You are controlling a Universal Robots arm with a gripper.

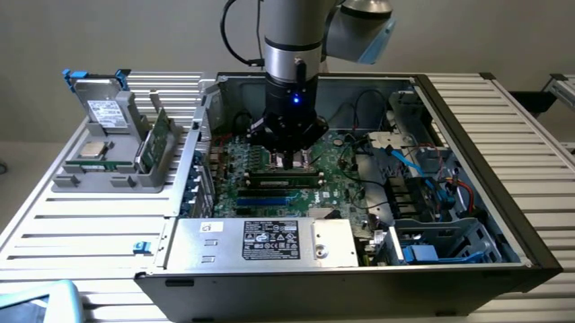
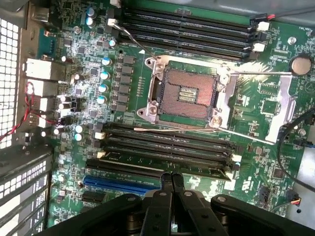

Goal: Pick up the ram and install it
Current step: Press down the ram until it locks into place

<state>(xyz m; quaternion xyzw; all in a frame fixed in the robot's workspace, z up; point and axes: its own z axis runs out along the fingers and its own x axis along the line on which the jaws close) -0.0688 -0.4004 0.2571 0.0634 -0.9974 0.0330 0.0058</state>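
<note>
Leftmost in the exterior view, a grey plastic holder (image 1: 108, 171) stands on the slatted counter (image 1: 81, 222), carrying a wider green circuit card (image 1: 158, 140) upright and a silver drive with blue tabs (image 1: 101, 101). Right of it sits the open computer case (image 1: 467, 121), with the motherboard (image 1: 337, 161) lying flat inside and a metal power supply box (image 1: 260, 241) along its near edge.

Over the middle of the board, the arm (image 1: 292, 33) reaches straight down, and its tool (image 1: 297, 158) hangs just above the memory slots. From the wrist view, the tool (image 2: 171, 184) has its two black fingers (image 2: 166, 189) pressed together with nothing between them.

The ram (image 1: 285, 179) lies seated in a slot directly under the tool: a long, narrow green stick with dark chips in a row. Seen from the wrist, the ram (image 2: 162, 161) fills one of the black slots (image 2: 167, 142) beside the empty processor socket (image 2: 184, 94), with a blue slot (image 2: 123, 184) just beyond it.
</note>
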